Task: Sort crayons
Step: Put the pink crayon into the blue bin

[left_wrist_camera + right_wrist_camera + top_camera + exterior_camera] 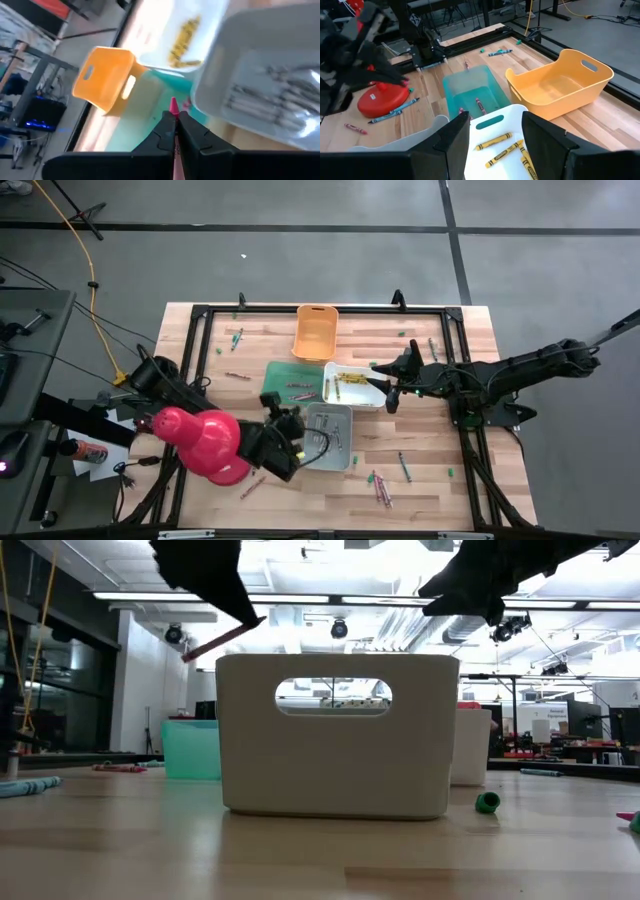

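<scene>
Left gripper pinched on a pink crayon by the grey bin | right gripper fingers apart over the white bin (yellow crayons inside)

The brand Crayola can be read on a yellow crayon in the right wrist view. The wrappers on the yellow crayons in the white bin carry dark markings, but most are too small to make out. The can on the side table at the left of the high view has a printed surface that cannot be read either
</scene>
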`<control>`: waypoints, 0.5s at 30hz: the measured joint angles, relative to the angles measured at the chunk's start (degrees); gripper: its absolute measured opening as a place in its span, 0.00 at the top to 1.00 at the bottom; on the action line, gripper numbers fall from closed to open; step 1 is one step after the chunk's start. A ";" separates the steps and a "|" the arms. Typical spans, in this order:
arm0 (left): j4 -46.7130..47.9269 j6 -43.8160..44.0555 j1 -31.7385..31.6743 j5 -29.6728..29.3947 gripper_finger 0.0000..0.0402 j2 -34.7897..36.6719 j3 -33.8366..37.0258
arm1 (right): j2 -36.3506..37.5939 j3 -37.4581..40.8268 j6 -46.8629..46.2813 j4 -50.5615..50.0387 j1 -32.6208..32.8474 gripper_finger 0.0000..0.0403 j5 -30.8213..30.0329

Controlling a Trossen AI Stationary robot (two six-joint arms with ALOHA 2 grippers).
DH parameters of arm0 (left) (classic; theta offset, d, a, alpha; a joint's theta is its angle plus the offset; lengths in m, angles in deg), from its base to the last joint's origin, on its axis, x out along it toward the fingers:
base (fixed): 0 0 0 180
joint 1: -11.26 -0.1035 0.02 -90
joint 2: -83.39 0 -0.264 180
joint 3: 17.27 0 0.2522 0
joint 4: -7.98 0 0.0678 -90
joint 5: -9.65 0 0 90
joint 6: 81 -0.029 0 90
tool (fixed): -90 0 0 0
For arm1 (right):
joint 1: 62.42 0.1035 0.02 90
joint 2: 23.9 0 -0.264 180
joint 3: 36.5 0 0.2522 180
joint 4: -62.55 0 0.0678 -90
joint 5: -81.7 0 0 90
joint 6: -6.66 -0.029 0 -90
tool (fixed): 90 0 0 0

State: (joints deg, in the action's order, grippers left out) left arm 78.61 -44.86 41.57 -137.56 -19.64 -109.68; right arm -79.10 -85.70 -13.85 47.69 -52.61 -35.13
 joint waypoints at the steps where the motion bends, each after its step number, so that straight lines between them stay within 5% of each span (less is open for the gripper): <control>1: -1.54 0.04 -0.40 -0.66 1.00 0.98 1.53 | 0.00 0.00 0.00 0.00 0.00 0.56 0.00; 9: -20.00 -6.83 -6.15 0.61 1.00 5.28 13.72 | 0.00 0.00 0.00 -0.09 0.00 0.56 -0.02; 15: -36.95 -18.67 -10.68 6.84 1.00 5.05 18.53 | 0.00 0.00 0.00 -0.02 0.00 0.56 -0.02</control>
State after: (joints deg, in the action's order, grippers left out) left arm 41.66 -63.54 30.89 -130.73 -14.59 -91.15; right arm -79.10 -85.70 -13.85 47.66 -52.61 -35.15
